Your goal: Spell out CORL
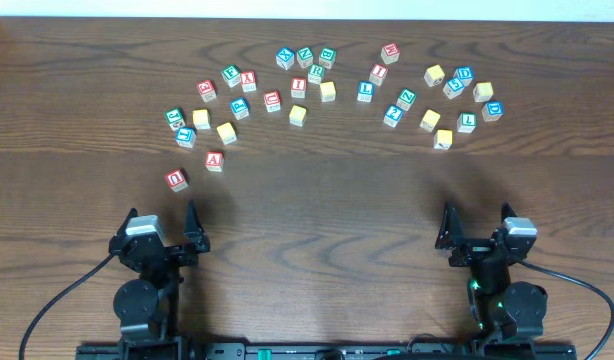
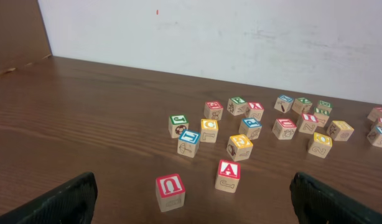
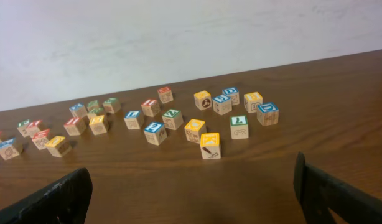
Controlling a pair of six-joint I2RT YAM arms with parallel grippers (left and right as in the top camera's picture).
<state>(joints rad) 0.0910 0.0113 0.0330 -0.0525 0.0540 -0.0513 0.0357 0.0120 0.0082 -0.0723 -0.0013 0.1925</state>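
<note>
Both arms sit at the bottom of the overhead frame, on the near edge of the brown wooden desk [image 1: 317, 220]. The left end effector [image 1: 162, 220] is at the lower left with its fingers spread wide and nothing between them. The right end effector [image 1: 477, 225] at the lower right is spread just as wide and also holds nothing. In each wrist view the two dark fingertips stand at the bottom corners, with nothing held between them.

The alphabet cubes lie scattered in a loose arc across the upper half of the overhead frame, well apart from both end effectors. The green R cube [image 1: 316, 73] sits near the top centre, in a small cluster. The blue L cube [image 1: 365, 91] is just right of centre. One yellow-topped cube [image 1: 328, 91] lies just below the R, and a second yellow-topped cube [image 1: 298, 115] sits lower and a little to the left. Their letters cannot be read from above, and more yellow tops lie at either end of the arc.

Nearest the left end effector are a red U cube [image 1: 176, 179] and a red A cube [image 1: 215, 160], standing apart from the arc.
</note>
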